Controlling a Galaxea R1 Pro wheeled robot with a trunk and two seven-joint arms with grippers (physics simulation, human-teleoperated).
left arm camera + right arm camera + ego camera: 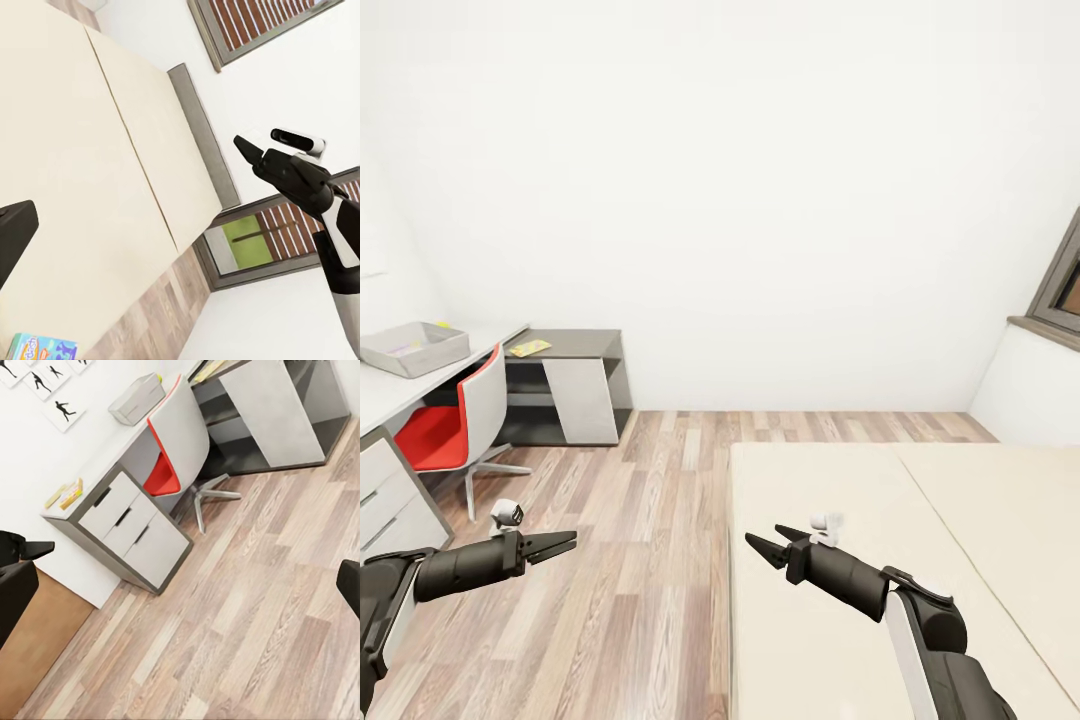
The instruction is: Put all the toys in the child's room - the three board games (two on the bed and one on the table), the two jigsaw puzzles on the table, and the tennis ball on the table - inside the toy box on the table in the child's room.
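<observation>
Early in the task, judging by both claws, left gripper (565, 545) and right gripper (768, 545), apart and empty, a board game (41, 348) on the bed (880, 560), toy box (415, 348) at ten o'clock.

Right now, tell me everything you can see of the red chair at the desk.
The chair has a red seat and red inner backrest inside a pale grey outer shell, with a red edge line along the back. It stands upright on a grey star-shaped base with spreading legs resting on the wood-plank floor. It is pushed partly under the white desk, between the drawer unit and the dark grey side desk. Nothing lies on the seat. Whether it touches the desk cannot be told.
</observation>
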